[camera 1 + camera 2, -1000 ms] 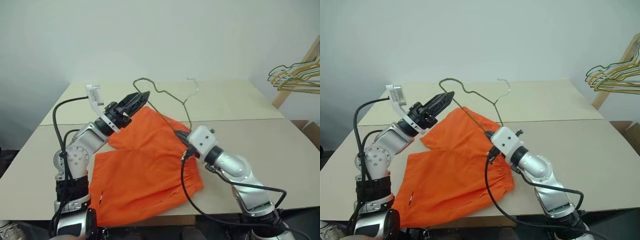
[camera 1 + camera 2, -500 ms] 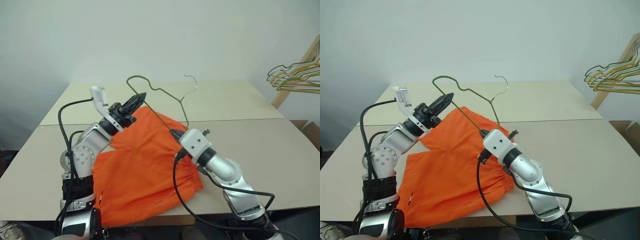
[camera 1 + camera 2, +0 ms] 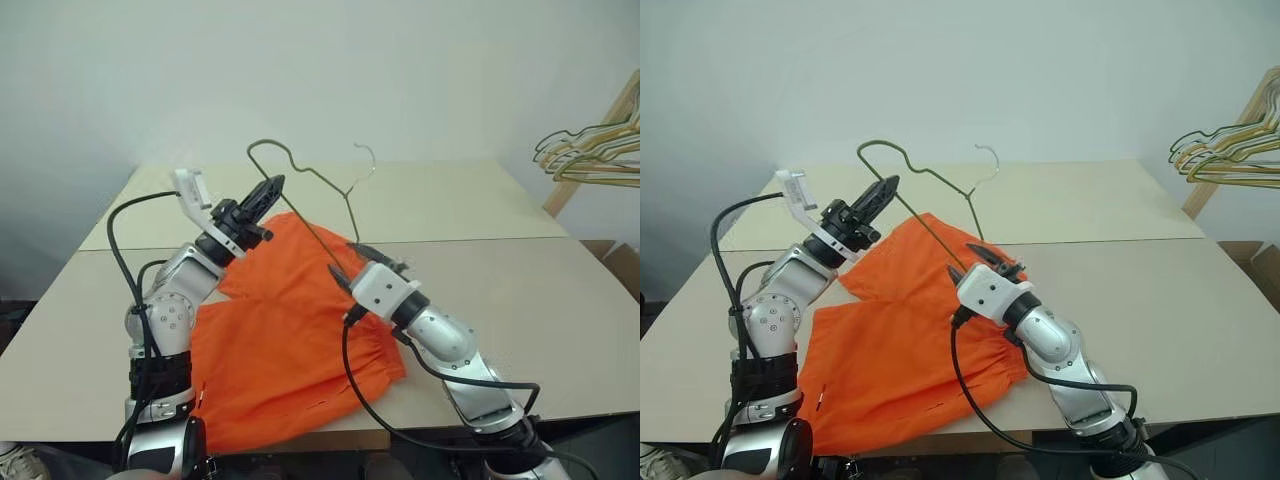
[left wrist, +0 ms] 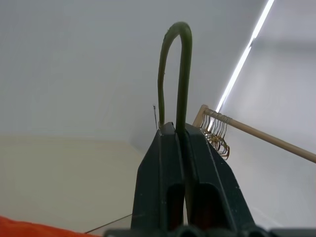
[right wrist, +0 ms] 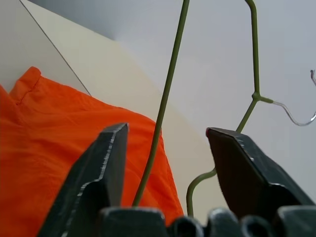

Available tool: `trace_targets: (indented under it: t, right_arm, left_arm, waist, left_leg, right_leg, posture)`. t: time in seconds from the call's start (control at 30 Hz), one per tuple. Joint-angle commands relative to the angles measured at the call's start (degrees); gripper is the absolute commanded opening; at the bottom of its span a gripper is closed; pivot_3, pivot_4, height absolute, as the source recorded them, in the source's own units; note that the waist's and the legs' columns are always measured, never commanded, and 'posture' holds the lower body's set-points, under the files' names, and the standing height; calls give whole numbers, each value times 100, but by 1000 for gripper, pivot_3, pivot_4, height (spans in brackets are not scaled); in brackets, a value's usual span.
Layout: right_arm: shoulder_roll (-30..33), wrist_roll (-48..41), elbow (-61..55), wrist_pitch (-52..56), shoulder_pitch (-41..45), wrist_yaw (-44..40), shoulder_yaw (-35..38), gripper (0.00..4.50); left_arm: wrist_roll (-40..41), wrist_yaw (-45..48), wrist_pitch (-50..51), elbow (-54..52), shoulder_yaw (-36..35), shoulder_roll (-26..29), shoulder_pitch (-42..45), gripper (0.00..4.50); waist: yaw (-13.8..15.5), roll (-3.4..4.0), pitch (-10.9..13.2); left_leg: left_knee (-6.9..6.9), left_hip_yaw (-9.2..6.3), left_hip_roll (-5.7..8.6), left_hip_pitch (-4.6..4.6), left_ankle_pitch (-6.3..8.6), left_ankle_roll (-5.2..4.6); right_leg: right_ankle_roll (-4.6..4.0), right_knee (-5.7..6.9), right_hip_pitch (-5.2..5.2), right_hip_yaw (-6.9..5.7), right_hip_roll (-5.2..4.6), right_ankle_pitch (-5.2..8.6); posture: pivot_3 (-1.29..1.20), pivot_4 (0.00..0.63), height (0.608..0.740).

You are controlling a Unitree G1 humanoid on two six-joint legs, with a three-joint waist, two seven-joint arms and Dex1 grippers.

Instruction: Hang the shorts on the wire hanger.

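Orange fabric covers the near middle of the table (image 3: 520, 215): the shorts (image 3: 290, 340) lie spread flat there, their gathered waistband toward the right arm and one edge reaching the table's front edge. Above the shorts, lifted clear of the table top, is the wire hanger (image 3: 305, 180), a thin greenish-grey triangle tilted so that one long side slants down over the far part of the shorts while its curved hook (image 3: 366, 160) stands beyond them, over the bare far half of the table. The left gripper (image 3: 268, 190), raised over the far left corner of the shorts, has its two black fingers pressed together on a rounded corner of the hanger; in the left wrist view the wire loop (image 4: 175, 74) rises straight out from between the pinched fingers (image 4: 165, 177). The right gripper (image 3: 350, 262) sits at the far right edge of the shorts with its jaws spread wide; in the right wrist view the hanger's slanting side (image 5: 165, 98) passes between the two fingers (image 5: 106, 168) without visibly touching either, though whether the wire rests on the gripper lower down is hard to make out. Well off to the right of the shorts, past the table's edge, a bunch of hangers (image 3: 590, 150) hangs from a wooden rack (image 3: 600, 140).
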State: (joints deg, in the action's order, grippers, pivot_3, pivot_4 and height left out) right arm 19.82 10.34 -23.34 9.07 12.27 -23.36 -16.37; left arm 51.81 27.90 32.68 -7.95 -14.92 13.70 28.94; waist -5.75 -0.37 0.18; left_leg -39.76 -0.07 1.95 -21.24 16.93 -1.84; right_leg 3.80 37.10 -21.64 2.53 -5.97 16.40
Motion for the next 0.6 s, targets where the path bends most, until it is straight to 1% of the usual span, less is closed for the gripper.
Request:
trace_targets:
  t: [0.03,0.13,0.17,0.2,0.23,0.3,0.33,0.4,0.5,0.57,0.6]
  right_arm:
    - [80,-1868,-675,982,-23,-863,953,3899]
    - [749,-3977,-620,2699,249,-1802,2066,3899]
    - [1016,-4578,-465,3185,363,-2090,2349,3899]
    - [1297,-5354,-109,3916,542,-2381,2647,3899]
    - [1572,-5874,240,4461,677,-2702,2810,3899]
    - [2048,-6242,712,4867,772,-3354,2792,3899]
    - [2255,-6246,890,4863,773,-3720,2673,3899]
    - [2478,-6250,1168,4844,843,-4228,2442,3899]
    - [2494,-6440,1314,5033,1142,-4701,2147,3899]
    - [2363,-6612,1296,5162,1345,-4752,2070,3899]
    - [2233,-6676,1302,5220,1471,-4614,2061,3899]
  left_arm:
    - [319,502,-117,-99,-309,304,251,0]
    - [815,1559,52,-217,-539,891,256,0]
    - [969,1925,82,-242,-597,1083,256,0]
    - [1180,2228,177,-239,-679,1276,278,0]
    - [1412,2470,290,-187,-770,1429,323,0]
    - [1808,2875,475,-59,-929,1657,423,0]
    - [1981,3050,559,0,-992,1753,475,0]
    - [2145,3270,636,88,-1043,1859,554,0]
    - [2147,3360,630,130,-979,1854,602,0]
    - [2114,3388,606,92,-918,1798,582,0]
    - [2084,3366,573,47,-880,1746,558,0]
  waist:
    - [-3,-3,2]
    - [-16,-5,5]
    - [-23,-4,6]
    - [-35,-5,6]
    - [-46,-5,7]
    - [-50,-5,8]
    - [-46,-5,8]
    - [-46,-6,8]
    - [-41,-6,8]
    - [-45,-6,8]
    - [-45,-6,8]
  left_leg:
    - [0,-1,-1,0,1,-1]
    - [-2,-3,-4,-2,10,-19]
    - [-2,-3,-4,-1,24,-43]
    - [-3,-3,-5,-1,30,-53]
    - [-2,-4,-8,3,32,-56]
    - [-2,-9,-15,6,34,-59]
    - [1,-13,-18,11,35,-61]
    - [1,-14,-21,10,37,-65]
    - [-4,-10,-18,10,39,-68]
    - [-6,-6,-18,10,39,-68]
    - [-5,-8,-19,11,39,-68]
  right_leg:
    - [0,-2,2,-1,1,0]
    - [0,-1,4,-3,0,0]
    - [0,-4,7,-5,-1,0]
    - [0,-5,7,-6,-3,0]
    - [-1,-7,10,-9,-5,1]
    - [-5,-20,24,-15,-4,3]
    - [-7,-29,33,-19,-6,4]
    - [-8,-35,37,-20,-4,5]
    - [-6,-36,41,-16,-8,4]
    - [-6,-33,39,-12,-8,4]
    - [-6,-30,38,-14,-7,4]
  posture:
    - [-138,0,740]
    - [-140,0,740]
    - [-144,0,740]
    - [-145,0,740]
    - [-144,0,740]
    - [-145,0,740]
    - [-145,0,740]
    - [-140,0,740]
    - [-130,0,740]
    - [-125,0,740]
    - [-124,0,740]
